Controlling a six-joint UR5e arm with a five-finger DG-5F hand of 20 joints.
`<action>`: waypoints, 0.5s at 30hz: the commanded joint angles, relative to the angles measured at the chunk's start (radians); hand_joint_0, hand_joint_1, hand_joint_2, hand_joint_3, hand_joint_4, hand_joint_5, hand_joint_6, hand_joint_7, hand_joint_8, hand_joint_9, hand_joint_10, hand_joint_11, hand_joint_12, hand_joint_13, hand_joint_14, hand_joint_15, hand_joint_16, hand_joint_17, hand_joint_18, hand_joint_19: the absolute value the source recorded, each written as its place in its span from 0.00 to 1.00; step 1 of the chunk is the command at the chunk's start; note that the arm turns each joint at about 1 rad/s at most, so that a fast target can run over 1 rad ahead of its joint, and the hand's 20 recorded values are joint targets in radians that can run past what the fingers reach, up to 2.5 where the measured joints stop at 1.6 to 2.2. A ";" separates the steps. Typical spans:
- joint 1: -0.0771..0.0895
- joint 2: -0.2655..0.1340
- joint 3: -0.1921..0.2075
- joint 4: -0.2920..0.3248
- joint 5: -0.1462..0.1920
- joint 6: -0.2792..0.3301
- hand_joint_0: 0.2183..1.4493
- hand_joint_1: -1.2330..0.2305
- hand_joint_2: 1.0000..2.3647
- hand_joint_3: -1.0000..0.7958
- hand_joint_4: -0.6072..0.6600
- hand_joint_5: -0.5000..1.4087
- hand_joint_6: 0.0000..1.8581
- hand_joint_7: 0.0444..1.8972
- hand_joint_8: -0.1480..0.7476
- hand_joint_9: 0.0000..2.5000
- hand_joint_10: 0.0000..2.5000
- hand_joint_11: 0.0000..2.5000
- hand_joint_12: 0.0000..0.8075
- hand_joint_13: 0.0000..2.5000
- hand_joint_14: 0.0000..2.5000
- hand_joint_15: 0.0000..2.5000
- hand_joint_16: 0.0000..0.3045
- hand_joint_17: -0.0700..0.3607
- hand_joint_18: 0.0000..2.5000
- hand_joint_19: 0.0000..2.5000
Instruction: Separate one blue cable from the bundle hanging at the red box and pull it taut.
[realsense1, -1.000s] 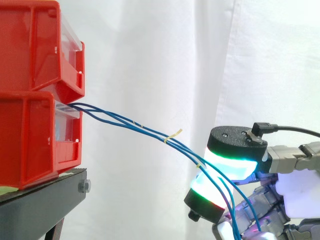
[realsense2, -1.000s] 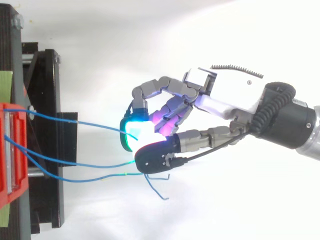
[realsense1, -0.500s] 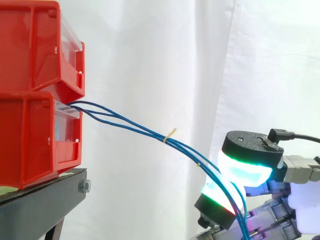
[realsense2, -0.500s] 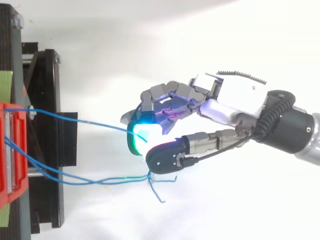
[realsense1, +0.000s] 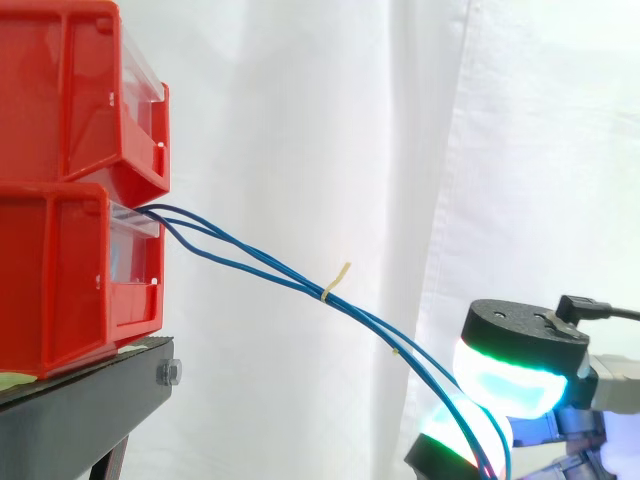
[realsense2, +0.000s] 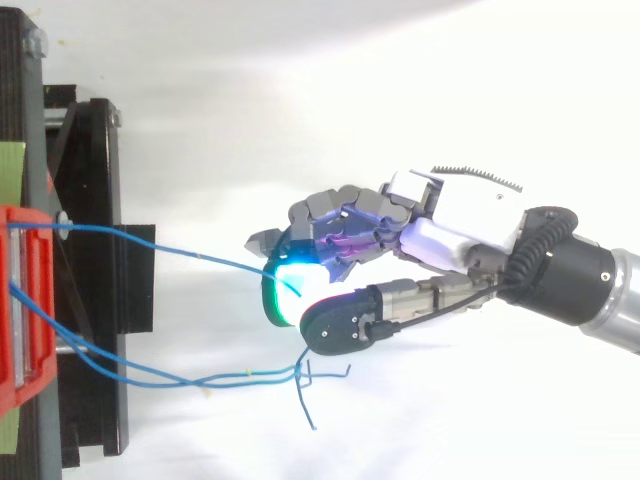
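Fingers (realsense2: 322, 212) of the hand (realsense2: 450, 215) are curled, and we see them pinching one blue cable (realsense2: 180, 249), which runs nearly straight from the red box (realsense1: 60, 270) to that grip. Two other blue cables (realsense2: 200, 380) sag loosely beside it, ending near the hand.

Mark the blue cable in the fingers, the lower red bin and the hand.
blue cable (realsense2: 200, 256): top view, mid-span.
lower red bin (realsense1: 60, 285): side view, side wall.
hand (realsense2: 455, 212): top view, white back.
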 joint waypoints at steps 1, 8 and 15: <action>0.010 0.000 -0.029 0.071 0.009 0.003 0.40 0.30 0.01 0.50 0.40 0.16 0.49 0.73 0.48 0.16 0.00 0.05 0.47 0.23 0.00 0.10 0.16 0.42 0.30 0.21; 0.027 0.000 -0.062 0.124 0.024 0.003 0.40 0.31 0.01 0.50 0.42 0.16 0.49 0.72 0.52 0.19 0.00 0.09 0.47 0.23 0.00 0.11 0.16 0.42 0.30 0.21; 0.044 0.001 -0.118 0.126 0.020 -0.001 0.40 0.31 0.01 0.50 0.43 0.16 0.49 0.72 0.54 0.27 0.00 0.20 0.48 0.24 0.00 0.12 0.16 0.42 0.31 0.22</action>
